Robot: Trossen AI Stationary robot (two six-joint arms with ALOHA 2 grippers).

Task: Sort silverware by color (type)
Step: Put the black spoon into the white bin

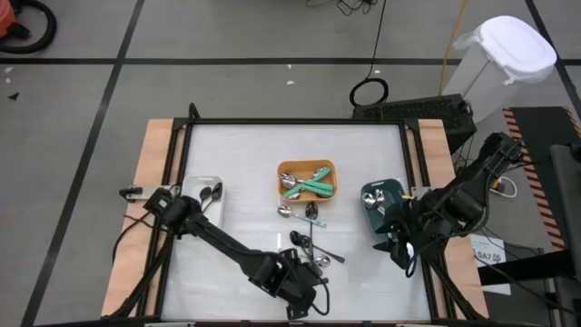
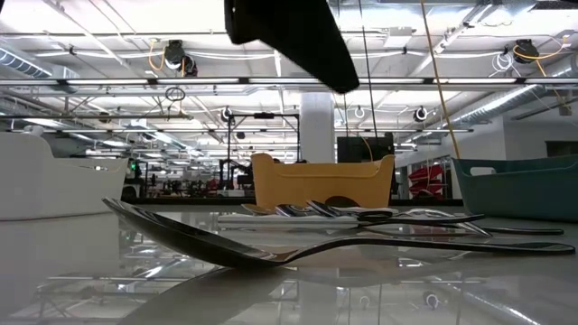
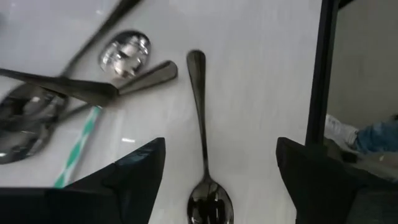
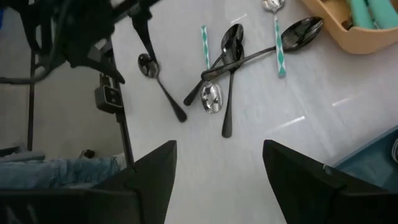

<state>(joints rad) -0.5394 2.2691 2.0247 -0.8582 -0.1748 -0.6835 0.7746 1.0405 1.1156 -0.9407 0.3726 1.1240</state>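
A black spoon (image 3: 200,118) lies flat on the white table near its front edge. My left gripper (image 3: 217,180) hangs open over it, one finger on either side of the spoon's bowl (image 3: 210,202); I see no touch. In the high view this gripper (image 1: 307,289) is at the front middle. Loose silverware (image 1: 309,238) lies crossed in a pile just beyond, black spoons and silver-headed ones with teal striped handles (image 4: 204,46). My right gripper (image 4: 217,180) is open with nothing in it, raised at the right (image 1: 402,252) by the dark teal bin (image 1: 383,204).
An orange bin (image 1: 307,180) holding teal-handled spoons stands mid-table. A white bin (image 1: 201,193) with black utensils sits at the left. The table's black frame edge (image 3: 317,93) runs close beside my left gripper. A person's legs show beyond it (image 4: 56,171).
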